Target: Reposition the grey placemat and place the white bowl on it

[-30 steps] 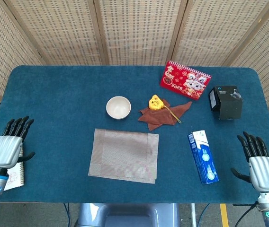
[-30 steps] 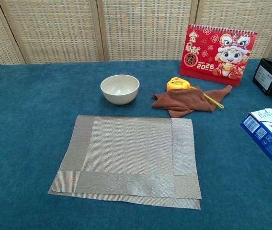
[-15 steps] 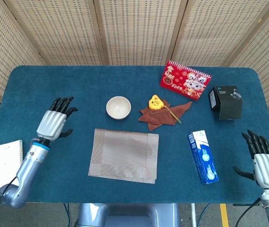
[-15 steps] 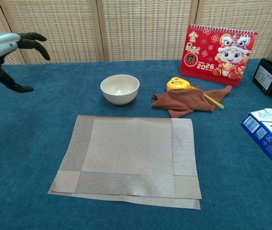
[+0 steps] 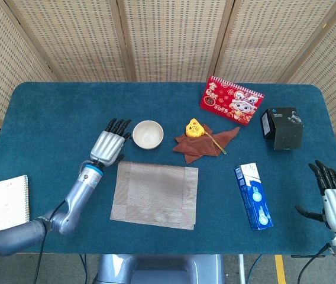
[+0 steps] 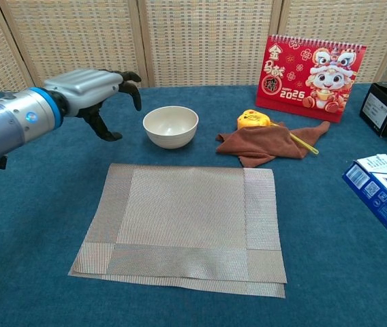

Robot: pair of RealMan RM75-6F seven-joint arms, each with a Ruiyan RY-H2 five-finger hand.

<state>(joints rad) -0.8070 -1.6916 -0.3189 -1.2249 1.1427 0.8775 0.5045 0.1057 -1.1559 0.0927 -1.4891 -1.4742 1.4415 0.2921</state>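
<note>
The grey placemat [image 5: 154,194] lies flat at lower centre of the table [image 5: 55,112]. The white bowl [image 5: 148,134] stands just above its upper left corner, apart from it. The left hand [image 5: 108,147], fingers spread and empty, is just left of the bowl. The right hand [image 5: 335,201], fingers apart and empty, is at the lower right edge. The red desk calendar [image 6: 314,68] at upper right reads "2026".
</note>
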